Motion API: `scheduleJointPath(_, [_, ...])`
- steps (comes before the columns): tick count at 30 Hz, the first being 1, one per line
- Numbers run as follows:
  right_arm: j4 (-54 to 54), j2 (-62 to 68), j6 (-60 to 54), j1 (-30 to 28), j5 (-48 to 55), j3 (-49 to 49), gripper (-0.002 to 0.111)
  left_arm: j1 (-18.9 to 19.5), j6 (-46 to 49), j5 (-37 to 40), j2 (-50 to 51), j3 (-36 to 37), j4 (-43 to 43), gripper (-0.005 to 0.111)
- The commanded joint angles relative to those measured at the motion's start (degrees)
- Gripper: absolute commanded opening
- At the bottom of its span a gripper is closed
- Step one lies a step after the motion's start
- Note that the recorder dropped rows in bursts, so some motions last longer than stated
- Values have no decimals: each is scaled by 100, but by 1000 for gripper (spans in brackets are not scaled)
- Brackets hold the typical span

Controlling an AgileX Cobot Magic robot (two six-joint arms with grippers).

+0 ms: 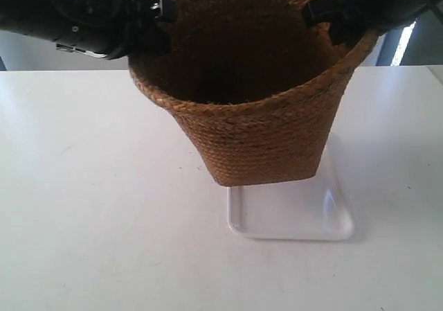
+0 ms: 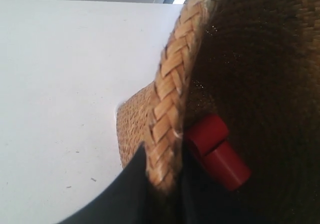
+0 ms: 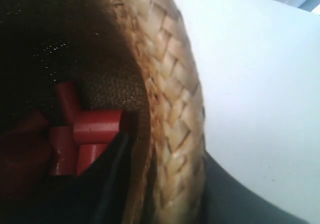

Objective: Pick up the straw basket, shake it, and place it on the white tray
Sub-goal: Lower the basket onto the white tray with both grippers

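Left hand point(image 2: 164, 186), largely cropped, pinches the straw basket point(image 1: 266, 138) rim.

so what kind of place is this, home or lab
Probably a robotics lab or test bench, not a home: a plain white table, two black robot arms gripping the straw basket, and a white tray.

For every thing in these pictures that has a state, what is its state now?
white tray: lying flat, far end hidden.
straw basket: opening up, over the tray's far end; contact unclear.
left hand: shut on the basket rim.
right hand: shut on the basket rim.
red pieces: lying inside the basket.
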Motion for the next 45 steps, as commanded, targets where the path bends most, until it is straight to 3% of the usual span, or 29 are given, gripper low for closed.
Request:
scheduleJointPath(1, [-378, 202, -72, -335, 89, -136, 0, -197, 319, -184, 399, -446, 13, 0])
scheduleJointPath(12, [-405, 480, -73, -755, 104, 58, 0, -197, 426, -48, 1358, -1136, 30, 0])
scheduleJointPath(20, [-493, 509, 157, -755, -414, 729, 0, -197, 513, 108, 1626, -1189, 30, 0])
scheduleJointPath(45, [-1056, 511, 321, -755, -331, 729, 4, -212, 1053, 69, 1763, -1189, -159, 0])
